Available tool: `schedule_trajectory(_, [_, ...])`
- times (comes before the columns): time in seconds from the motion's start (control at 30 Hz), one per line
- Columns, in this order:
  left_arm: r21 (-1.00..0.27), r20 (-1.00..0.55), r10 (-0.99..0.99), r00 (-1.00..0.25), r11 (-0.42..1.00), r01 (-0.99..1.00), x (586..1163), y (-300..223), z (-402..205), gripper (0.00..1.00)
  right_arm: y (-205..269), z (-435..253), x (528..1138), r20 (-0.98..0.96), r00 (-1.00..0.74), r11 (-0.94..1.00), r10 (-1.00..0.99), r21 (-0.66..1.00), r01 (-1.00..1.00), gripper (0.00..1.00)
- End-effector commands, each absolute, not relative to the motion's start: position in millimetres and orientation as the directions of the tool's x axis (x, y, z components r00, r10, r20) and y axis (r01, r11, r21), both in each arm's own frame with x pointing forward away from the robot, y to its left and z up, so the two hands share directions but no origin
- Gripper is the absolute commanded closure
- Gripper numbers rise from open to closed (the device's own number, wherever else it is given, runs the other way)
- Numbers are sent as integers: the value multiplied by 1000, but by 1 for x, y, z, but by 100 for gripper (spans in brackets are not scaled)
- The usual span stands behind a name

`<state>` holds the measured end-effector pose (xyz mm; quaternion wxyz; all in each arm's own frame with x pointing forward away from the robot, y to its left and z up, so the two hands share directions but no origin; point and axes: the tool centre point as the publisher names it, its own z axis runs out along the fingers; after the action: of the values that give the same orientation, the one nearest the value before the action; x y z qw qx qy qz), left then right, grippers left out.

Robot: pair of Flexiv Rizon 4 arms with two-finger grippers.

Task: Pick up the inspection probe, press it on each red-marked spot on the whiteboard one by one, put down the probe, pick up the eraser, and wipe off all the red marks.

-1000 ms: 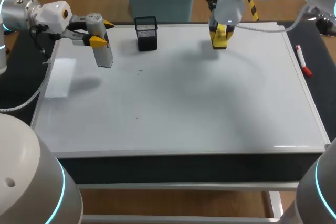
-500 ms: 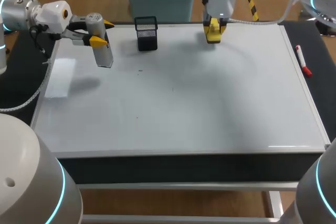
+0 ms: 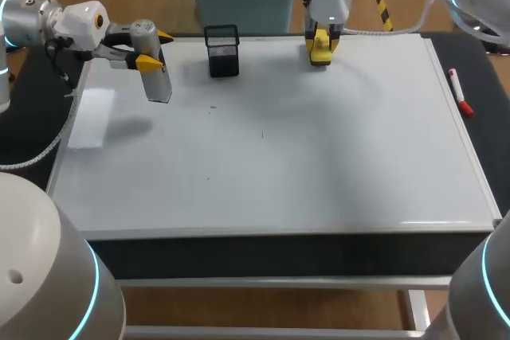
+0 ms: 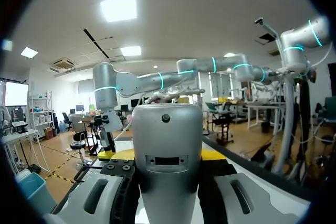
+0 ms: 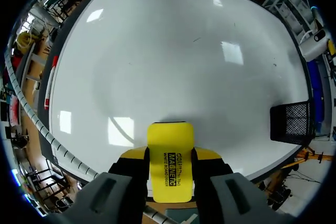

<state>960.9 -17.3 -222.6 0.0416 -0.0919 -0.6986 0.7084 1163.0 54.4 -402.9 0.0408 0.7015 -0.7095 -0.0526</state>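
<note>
At upper middle of the head view, the right hand [image 5: 169,157] grips the yellow eraser [image 3: 319,51] at the whiteboard's [image 3: 303,157] far edge. No red marks show, so wiping looks done. Upper left, the left hand [image 3: 155,48] clamps the probe [image 3: 158,81], not yet put down.

The eraser [image 3: 319,48], clamped in the right gripper [image 3: 320,42], has been carried leftward to the whiteboard's [image 3: 279,157] far edge.
</note>
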Motion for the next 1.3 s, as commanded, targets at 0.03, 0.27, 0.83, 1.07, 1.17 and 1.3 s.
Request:
schedule_trajectory(0.03, [-997,-73,189,-979,-20,70,961,-17,-222,100,56,-406,1172,-14,-15,12,-1000,205,-979,100])
schedule_trajectory(0.27, [-997,-73,189,-979,-20,70,961,-17,-222,100,58,-406,1172,-14,-18,14,-1000,208,-978,100])
schedule_trajectory(0.83, [-997,-73,189,-979,-20,70,961,-17,-222,100,57,-412,1169,-1,-49,47,-999,208,-977,100])
schedule_trajectory(1.07, [-997,-73,189,-979,-20,70,961,-17,-222,100,56,-413,1169,5,-50,50,-999,209,-977,100])
schedule_trajectory(1.17, [-997,-73,189,-979,-20,70,961,-17,-222,100,56,-413,1169,6,-48,48,-999,208,-977,100])
schedule_trajectory(1.3, [-997,-73,189,-979,-20,70,961,-17,-222,100,56,-415,1171,8,-45,46,-999,210,-977,100])
